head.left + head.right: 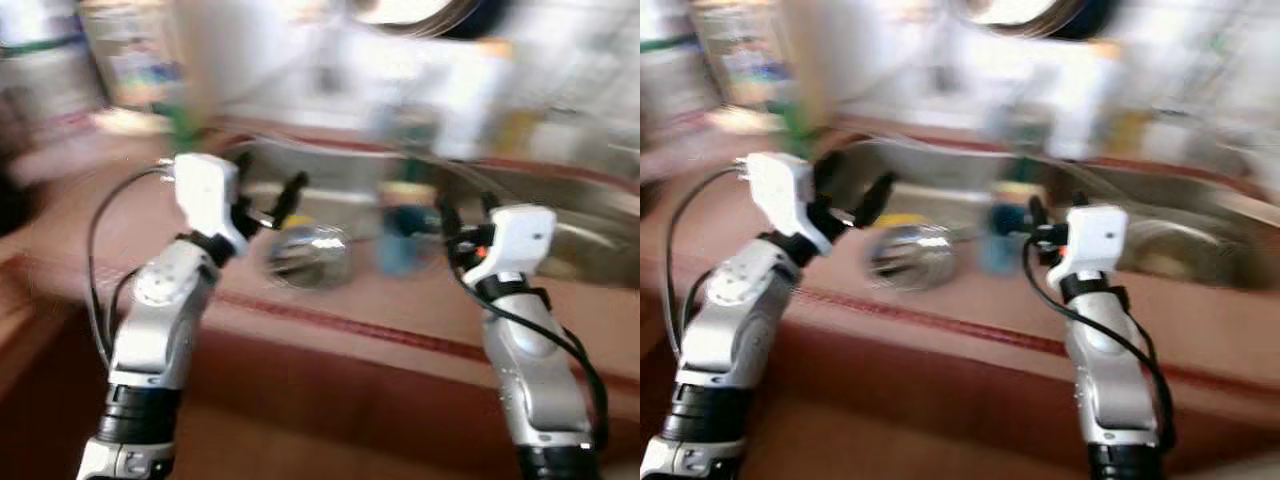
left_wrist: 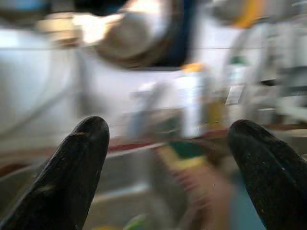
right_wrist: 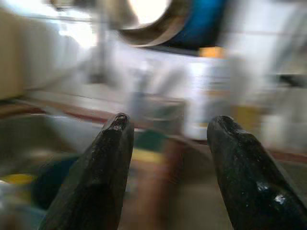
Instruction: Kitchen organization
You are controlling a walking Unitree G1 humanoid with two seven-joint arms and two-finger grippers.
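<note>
Though the whole scene is smeared with motion blur, both silver arms can be made out raised over the reddish-brown counter with its dark red stripe along the front. The left gripper hangs above the near edge of the steel sink, its fingers spread wide with nothing between them. The right gripper is up over the sink's front rim, its fingers likewise apart and empty. Between the two grippers, on the counter in front of the sink, lies a shiny round steel bowl, and just beside it stands something blue, too blurred to name. Farther back, pale bottles line the wall behind the sink.
</note>
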